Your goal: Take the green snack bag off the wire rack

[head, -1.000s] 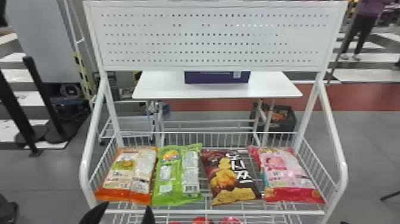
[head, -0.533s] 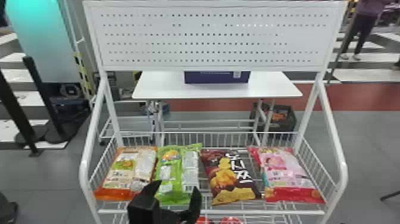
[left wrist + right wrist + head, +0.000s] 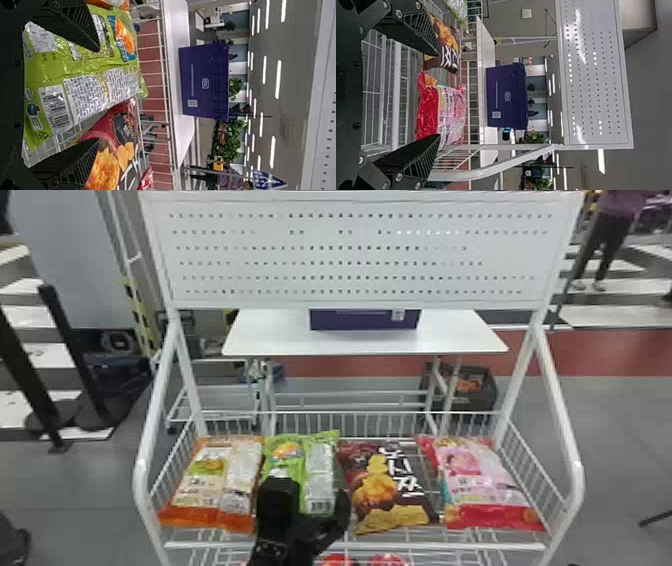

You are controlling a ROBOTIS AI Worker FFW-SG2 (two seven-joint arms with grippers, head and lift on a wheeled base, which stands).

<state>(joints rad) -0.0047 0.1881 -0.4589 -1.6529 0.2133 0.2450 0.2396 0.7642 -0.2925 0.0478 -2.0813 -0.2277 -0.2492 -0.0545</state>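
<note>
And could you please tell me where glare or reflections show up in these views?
Left wrist view: ceiling lights show as bright strips, and the green bag has a slight sheen. Right wrist view: streaks of glare on the panel, small highlights on the pink bag. Head view: fairly even light across the rack.

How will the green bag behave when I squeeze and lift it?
The green bag will probably crumple, since its film shows creases. Its glossy surface could be somewhat slippery. Lying flat on the rack, it seems unlikely to roll.
</note>
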